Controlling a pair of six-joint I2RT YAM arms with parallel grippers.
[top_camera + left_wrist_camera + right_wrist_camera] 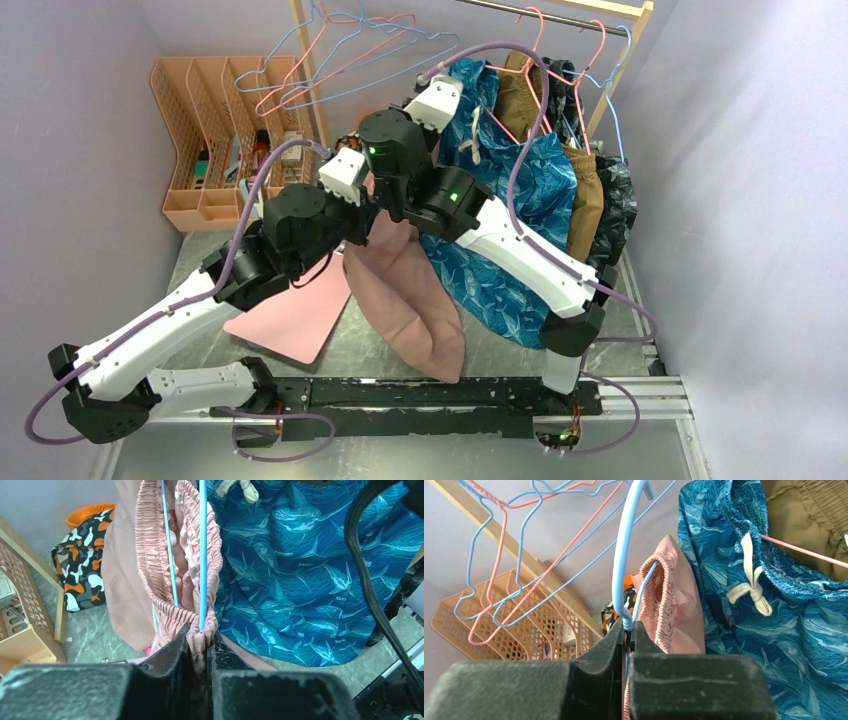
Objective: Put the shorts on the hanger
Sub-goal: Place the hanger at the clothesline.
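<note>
above the grey table (372,352), left claw (199,635) pinches shorts (152,555) at waistband, right claw (628,627) pinches hanger (619,570) neck.

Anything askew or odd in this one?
Yes: the dusty-pink fabric shorts hang bunched on the thin light-blue wire hanger, waistband gathered at the end the left gripper pinches, legs sagging low; the right gripper clamps the hanger's neck.

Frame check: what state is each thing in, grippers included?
shorts: waistband around the hanger's wires, legs drooping.
hanger: held at its neck, wires inside the shorts.
left gripper: shut on the shorts' waistband.
right gripper: shut on the hanger.
blue garment: hanging, untouched.
spare hangers: bare, hanging.
pink board: lying flat.
</note>
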